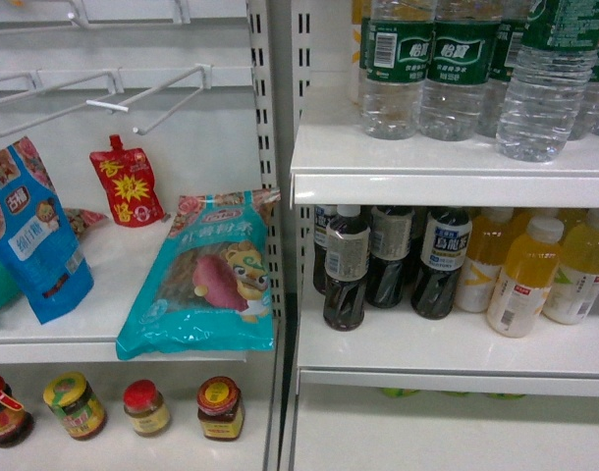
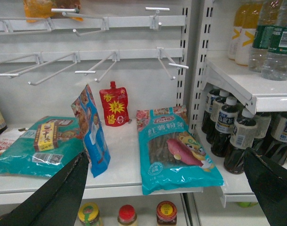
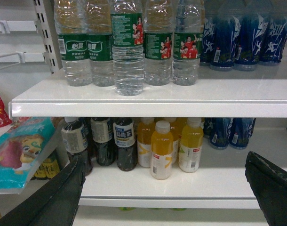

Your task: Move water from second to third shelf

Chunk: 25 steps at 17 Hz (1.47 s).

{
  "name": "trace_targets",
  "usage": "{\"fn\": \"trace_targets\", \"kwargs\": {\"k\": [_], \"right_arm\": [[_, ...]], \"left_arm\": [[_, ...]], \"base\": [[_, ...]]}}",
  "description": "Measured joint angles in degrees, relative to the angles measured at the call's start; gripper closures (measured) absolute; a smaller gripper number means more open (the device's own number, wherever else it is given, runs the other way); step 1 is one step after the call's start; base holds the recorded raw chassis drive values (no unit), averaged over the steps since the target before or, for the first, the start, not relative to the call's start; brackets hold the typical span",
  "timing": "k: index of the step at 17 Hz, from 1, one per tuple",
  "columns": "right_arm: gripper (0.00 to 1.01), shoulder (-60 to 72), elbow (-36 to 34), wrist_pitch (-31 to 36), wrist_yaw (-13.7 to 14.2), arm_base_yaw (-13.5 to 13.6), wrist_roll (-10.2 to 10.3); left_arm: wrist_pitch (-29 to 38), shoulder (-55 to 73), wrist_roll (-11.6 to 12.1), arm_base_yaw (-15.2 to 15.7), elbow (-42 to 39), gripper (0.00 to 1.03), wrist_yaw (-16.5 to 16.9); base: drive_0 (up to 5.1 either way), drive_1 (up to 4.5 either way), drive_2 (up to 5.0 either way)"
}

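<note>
Several clear water bottles with green labels stand in a row on a white shelf. One water bottle stands forward of the others, near the shelf's front edge; in the head view it is at the upper right. My right gripper is open and empty, lower than the water, facing the shelf below. My left gripper is open and empty too, in front of the snack shelf to the left. The water shows at its upper right. Neither gripper appears in the head view.
Dark tea bottles and yellow juice bottles fill the shelf under the water, with blue bottles further right. On the left bay lie teal snack bags, a red pouch, wire hooks above and jars below.
</note>
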Motion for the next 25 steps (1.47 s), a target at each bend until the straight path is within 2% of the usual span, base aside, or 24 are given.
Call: {"fn": "trace_targets", "kwargs": {"k": [25], "right_arm": [[0.03, 0.0, 0.0, -0.2, 0.0, 0.0, 0.0]], "left_arm": [[-0.2, 0.0, 0.0, 0.0, 0.0, 0.05, 0.0]], "base": [[0.0, 0.00, 0.0]]}}
